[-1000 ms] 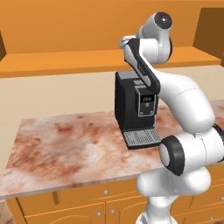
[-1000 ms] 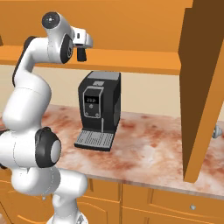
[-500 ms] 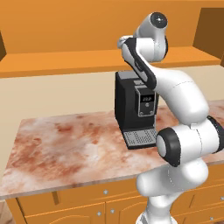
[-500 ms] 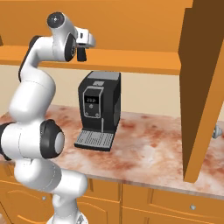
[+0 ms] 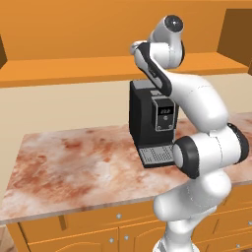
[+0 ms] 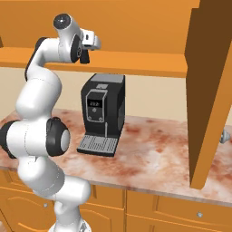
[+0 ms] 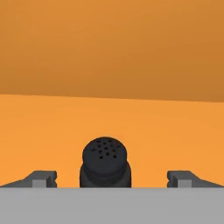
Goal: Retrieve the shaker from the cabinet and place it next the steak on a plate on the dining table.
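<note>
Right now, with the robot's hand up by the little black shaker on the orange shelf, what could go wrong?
1. The shaker sits between the open end effector's fingertips, not yet gripped. A push forward might tip it over on the cabinet shelf.
2. Its top is rounded and narrow, so a squeeze there could slip off.
3. The coffee machine stands right below the shelf; a dropped shaker could hit it.

In the hand view the small black cylindrical shaker (image 7: 105,162) stands between the two wide-apart fingertips (image 7: 41,178) of the gripper (image 7: 112,179), with free orange shelf on each side of it and the plain orange back panel of the orange wooden wall cabinet (image 7: 112,48) behind it. Under the shelf, the big black coffee machine (image 6: 103,113) occupies the reddish marbled desk (image 5: 74,167), and to its left the desk is free. In the right base view a tall orange side panel (image 6: 209,90) closes the way at the right.
</note>
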